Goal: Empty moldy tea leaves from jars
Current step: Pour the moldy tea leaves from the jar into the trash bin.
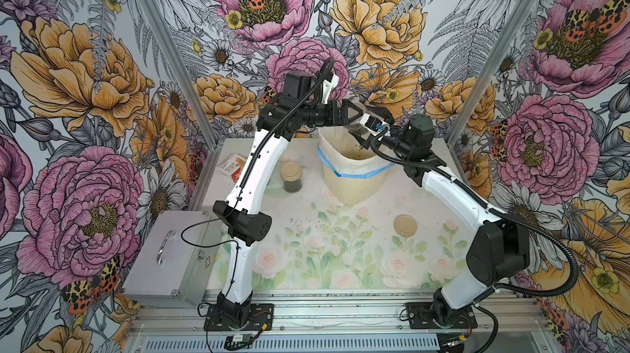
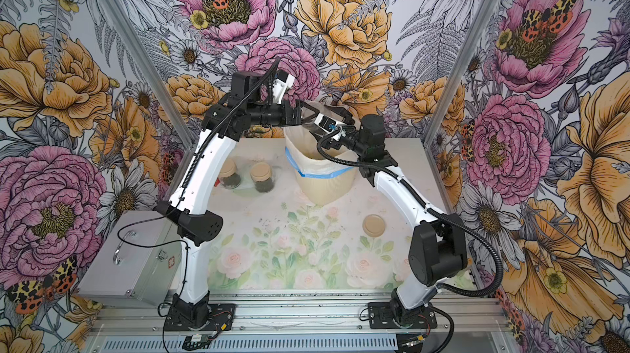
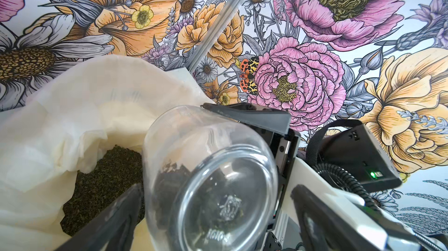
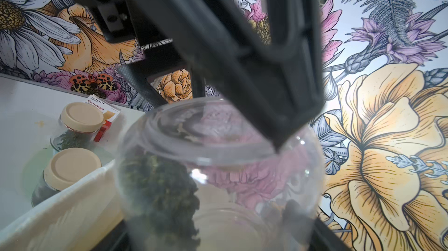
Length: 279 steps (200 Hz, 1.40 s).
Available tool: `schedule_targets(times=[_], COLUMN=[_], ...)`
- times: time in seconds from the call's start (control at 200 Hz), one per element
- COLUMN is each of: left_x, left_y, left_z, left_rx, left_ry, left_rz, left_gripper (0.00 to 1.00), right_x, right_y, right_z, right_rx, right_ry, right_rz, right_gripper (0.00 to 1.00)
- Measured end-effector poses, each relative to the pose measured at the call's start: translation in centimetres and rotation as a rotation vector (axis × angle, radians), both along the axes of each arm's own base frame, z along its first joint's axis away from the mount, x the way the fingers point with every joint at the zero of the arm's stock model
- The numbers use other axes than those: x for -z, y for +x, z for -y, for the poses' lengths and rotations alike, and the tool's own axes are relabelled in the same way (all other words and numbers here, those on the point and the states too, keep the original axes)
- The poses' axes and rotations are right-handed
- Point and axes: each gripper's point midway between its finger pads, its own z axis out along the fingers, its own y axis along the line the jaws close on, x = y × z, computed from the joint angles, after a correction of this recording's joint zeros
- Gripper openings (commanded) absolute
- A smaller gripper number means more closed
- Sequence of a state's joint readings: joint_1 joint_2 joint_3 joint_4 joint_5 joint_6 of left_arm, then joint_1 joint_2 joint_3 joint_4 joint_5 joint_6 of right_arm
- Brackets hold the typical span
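Right claw (image 1: 362, 125) is clamping the open jar (image 4: 218, 165), tilting it mouth-first over the bin (image 1: 354, 184), with moldy tea leaves (image 4: 164, 189) heaping inside. Left claw (image 3: 214, 189) is straddling the jar's base, and it's not pinching. A lidded jar (image 2: 261, 177) and a second lidded jar (image 2: 229, 174) are standing beside the bin

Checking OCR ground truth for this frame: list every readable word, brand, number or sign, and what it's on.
"HYNAUT": on the small white-and-orange box.
"Bandage": same box; the smaller line beneath it is too blurred to read.
Red cross-like sign, no words: on the silver case.
Embossed mark on the base of the held jar: unreadable.
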<state>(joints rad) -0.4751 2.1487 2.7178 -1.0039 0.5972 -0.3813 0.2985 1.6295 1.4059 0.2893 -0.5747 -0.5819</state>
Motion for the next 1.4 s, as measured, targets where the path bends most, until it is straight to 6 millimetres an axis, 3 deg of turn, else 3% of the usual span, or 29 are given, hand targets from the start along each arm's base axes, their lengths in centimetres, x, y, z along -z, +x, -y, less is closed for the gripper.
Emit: schedule_targets(times=[0.19,0.48,0.836,1.121,1.396], left_x=[0.0,-1.8,-2.5,-1.8,1.1], left_y=[0.8,1.2,1.1,1.4,3.0], left_z=[0.6,1.0,2.0,2.9,3.4], left_rx=[0.0,0.008,0.034,0.055,0.038], left_ry=[-0.028,-0.075,-0.083,-0.064,-0.02], left_rz=[0.004,0.071,0.134,0.183,0.161], left_gripper=[0.99,0.99,0.99,0.99,0.99], right_x=[-0.2,-2.6,-2.8,-1.7,1.0], right_y=[0.2,0.2,-0.3,-0.2,1.2], right_z=[0.7,1.4,1.2,0.8,0.6], right_rx=[0.001,-0.019,-0.067,-0.109,-0.118], right_ry=[0.103,0.265,0.363,0.457,0.578], right_rz=[-0.062,-0.108,-0.217,-0.397,-0.637], right_gripper=[0.64,0.64,0.64,0.65,0.64])
